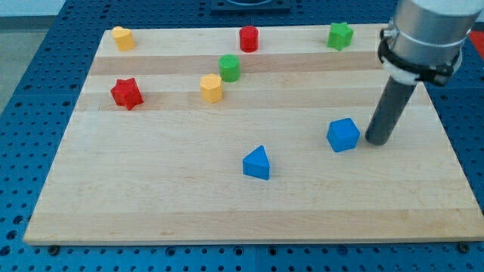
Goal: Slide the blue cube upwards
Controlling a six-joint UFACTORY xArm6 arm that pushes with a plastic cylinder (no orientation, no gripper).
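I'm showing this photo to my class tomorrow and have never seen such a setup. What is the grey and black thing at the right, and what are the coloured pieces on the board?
It is the end of a robot arm. It has no hand, only a dark rod; my tip rests on the wooden board and pushes things. Nothing is held. One camera looks down at an angle. The tip sits just to the view's right of the blue cube. Also there: a blue triangular block, a red star, a red cylinder, a green star, a green cylinder and two yellow blocks.
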